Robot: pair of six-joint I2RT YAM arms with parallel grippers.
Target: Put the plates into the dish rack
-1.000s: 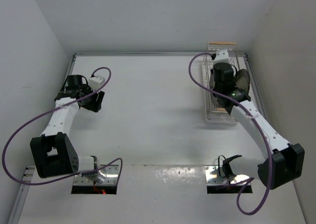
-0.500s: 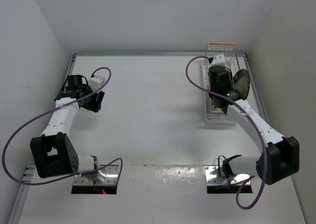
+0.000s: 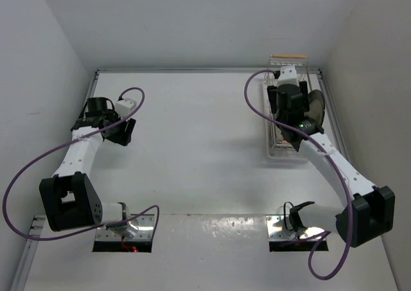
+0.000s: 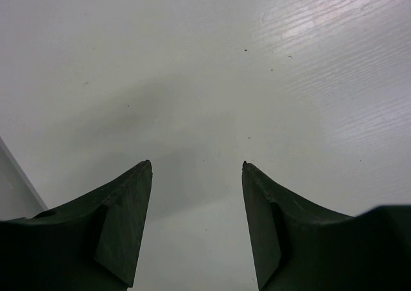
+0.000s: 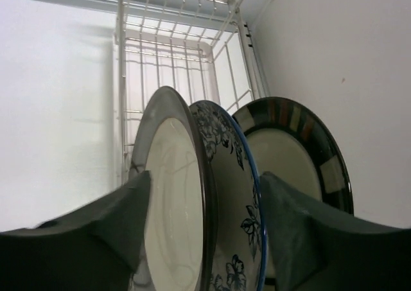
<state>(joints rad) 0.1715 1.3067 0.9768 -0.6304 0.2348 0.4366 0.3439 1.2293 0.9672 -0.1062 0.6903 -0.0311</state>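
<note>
At far right of table [image 3: 192, 111], by side wall: dish rack [image 5: 160, 47], all three plates standing on edge inside. Plain dark-rim plate [image 5: 170, 175] leftmost in right wrist view, blue floral plate [image 5: 228, 169] tight beside it, block-rim plate [image 5: 289, 149] further right. Right gripper [image 5: 205, 175] jaws spread, straddling first two, can't tell if touching. Left gripper [image 4: 197, 166] jaws apart too, over table, well away on left.

Left pincer [image 4: 197, 166] gapes apart — 2 dark fingers [image 4: 122, 227] over white table [image 4: 192, 66].
</note>
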